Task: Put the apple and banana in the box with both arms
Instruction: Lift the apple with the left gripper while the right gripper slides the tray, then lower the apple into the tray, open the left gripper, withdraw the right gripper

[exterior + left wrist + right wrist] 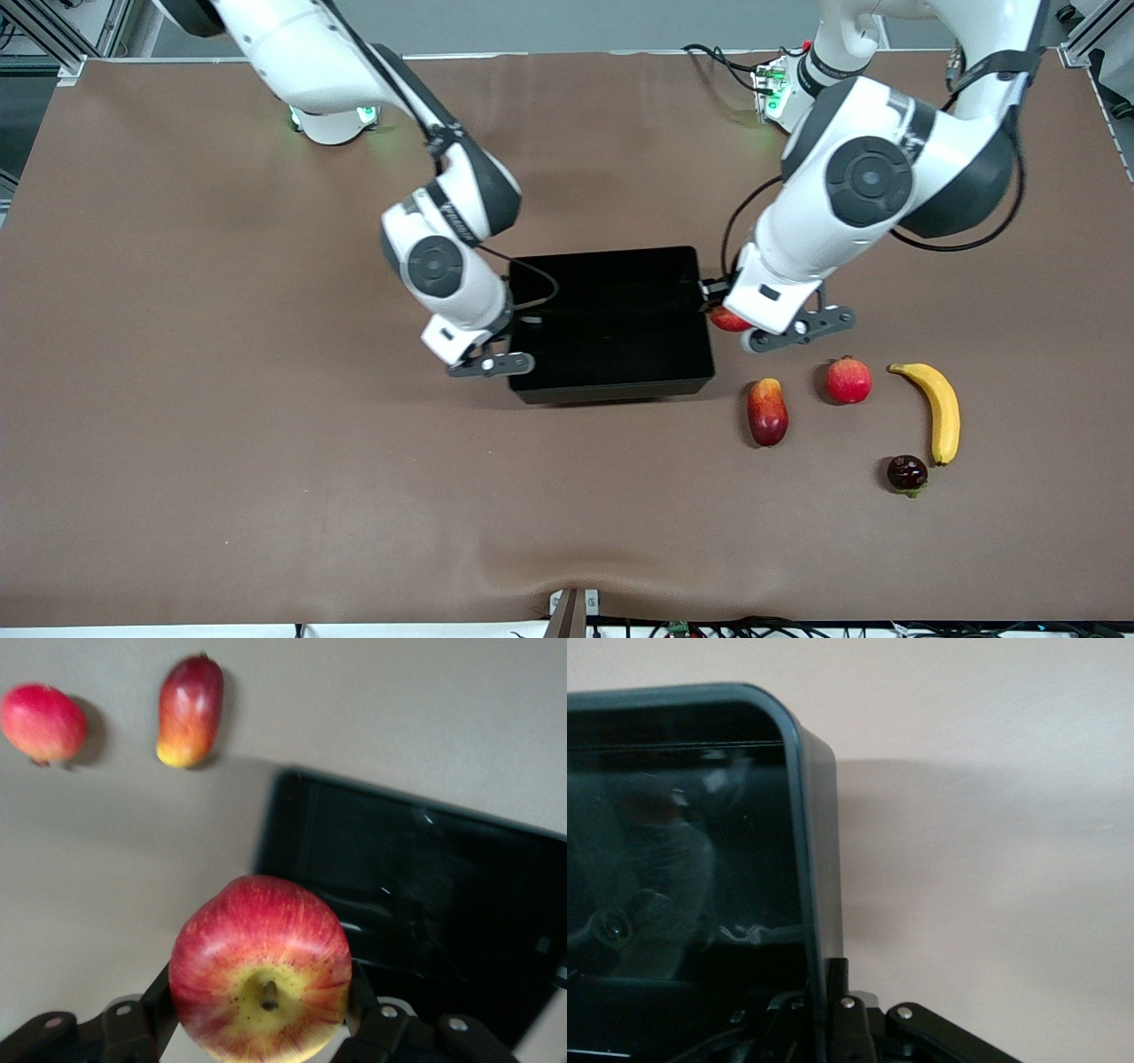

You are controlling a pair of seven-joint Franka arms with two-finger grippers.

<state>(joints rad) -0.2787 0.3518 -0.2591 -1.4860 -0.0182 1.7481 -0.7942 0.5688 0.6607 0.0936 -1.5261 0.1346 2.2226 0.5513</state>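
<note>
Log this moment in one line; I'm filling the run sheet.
left gripper: holds apple beside box | right gripper: clamps box wall | banana: on table

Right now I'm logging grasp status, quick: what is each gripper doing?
Left gripper: closed on the apple, beside the box.
Right gripper: closed on the box's wall at the right arm's end.

Even, bright overhead light w/ soft short shadows under the white jointed robot arms (pixel 443 257) on the brown matte table (pixel 221 399). Glossy black plastic tray (pixel 611 323) shows faint specular streaks; interior nearly featureless in front view. Left wrist view slightly soft, oblong red-orange mango (pixel 189 711) blurred. Right wrist view: tray wall (pixel 819 859) casts a broad shadow.
</note>
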